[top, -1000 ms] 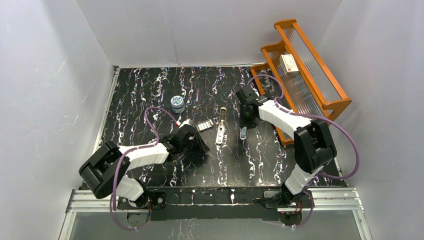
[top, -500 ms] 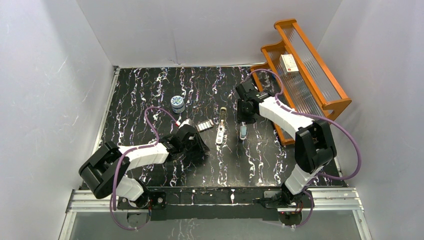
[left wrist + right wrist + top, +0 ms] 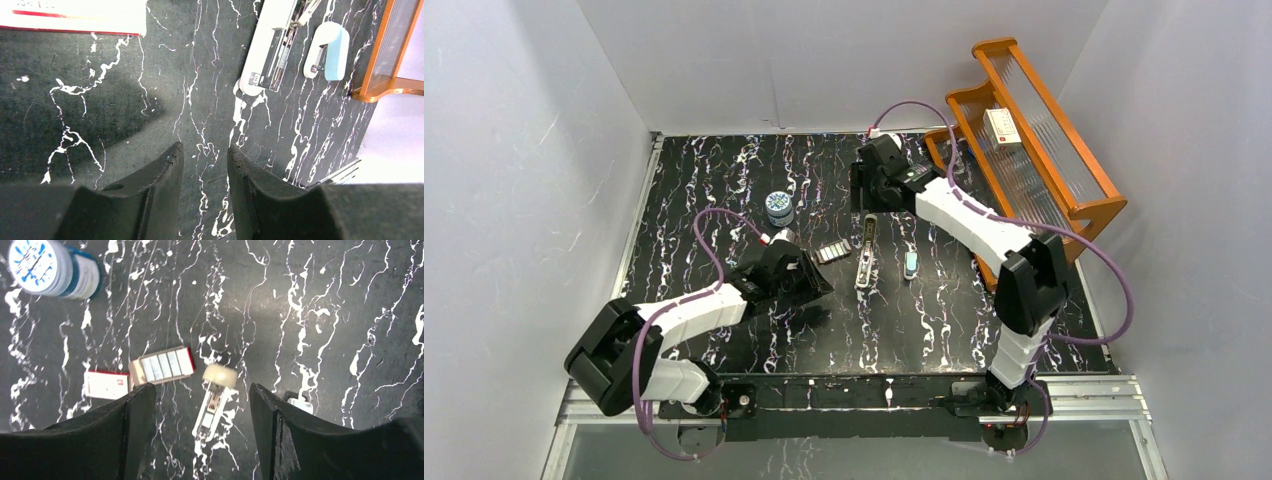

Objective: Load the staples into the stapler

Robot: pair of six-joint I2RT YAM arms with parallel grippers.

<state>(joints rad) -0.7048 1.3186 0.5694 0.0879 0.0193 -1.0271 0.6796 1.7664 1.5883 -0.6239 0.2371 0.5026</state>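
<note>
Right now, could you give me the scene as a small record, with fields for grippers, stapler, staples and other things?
stapler: lying opened on the table, rail exposed
staples: strips uncovered, beside the stapler; sleeve next to them
left gripper: open, empty, over the table
right gripper: open wide, empty, near the stapler
other things: light blue stapler, tin, wooden rack

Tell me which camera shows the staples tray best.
Right wrist: the staples tray lies unobstructed mid-frame, its separate strips distinguishable. Top external shows it only as a tiny grey patch left of the stapler. Left wrist misses it.
</note>
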